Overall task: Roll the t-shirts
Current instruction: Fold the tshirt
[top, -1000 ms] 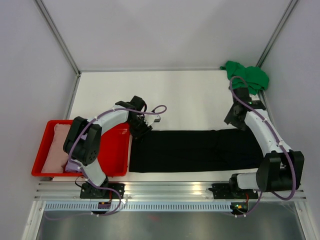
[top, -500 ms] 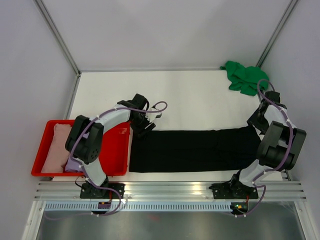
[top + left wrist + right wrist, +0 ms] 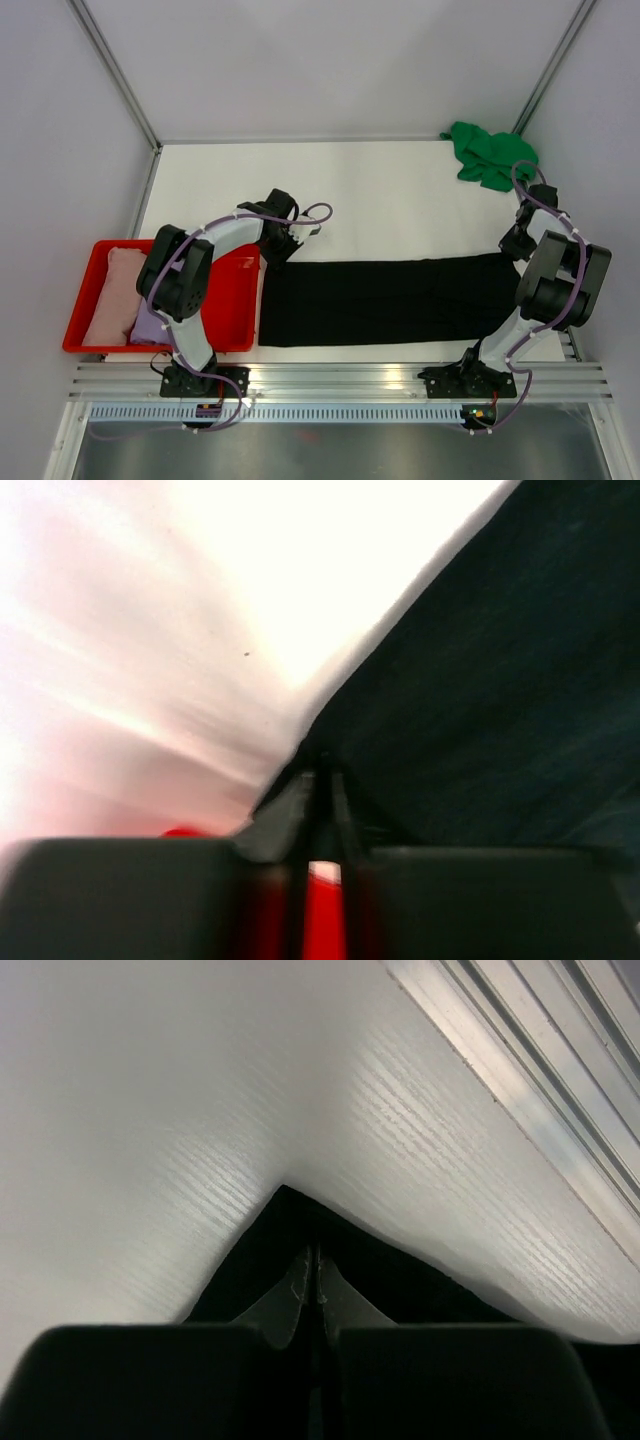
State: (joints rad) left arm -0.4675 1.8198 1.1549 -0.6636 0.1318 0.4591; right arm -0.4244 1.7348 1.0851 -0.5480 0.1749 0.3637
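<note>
From the top view, the fingertips of both arms are hidden under their own wrists. The left gripper [image 3: 280, 252] sits at the far left corner of a large, soft black t-shirt [image 3: 390, 300], and the right gripper [image 3: 517, 247] at its far right corner. The shirt lies flat as a long band across the near part of the smooth white table [image 3: 380, 190]. A bright green t-shirt [image 3: 490, 155] is crumpled in the far right corner. At the left edge stands a shallow red plastic tray [image 3: 235, 290]. It holds a folded pale pink t-shirt [image 3: 110, 295] and, partly covered by the left arm, a lavender t-shirt [image 3: 150, 322].

The left wrist view is blurred and washed out. The left gripper [image 3: 320, 780] is clenched, its dark fingers meeting in a thin line on the corner of the black t-shirt [image 3: 500, 680], which fills the right side as matte cloth. A red patch [image 3: 322, 920] low between the fingers is part of the red tray.

The right wrist view is sharper. The right gripper [image 3: 312, 1265] is pinched tight on the pointed corner of the black t-shirt [image 3: 400, 1285], whose bulk is cut off below. The table [image 3: 150, 1110] shows fine ribbing here, and a ridged aluminium rail [image 3: 560, 1050] crosses the upper right.
</note>
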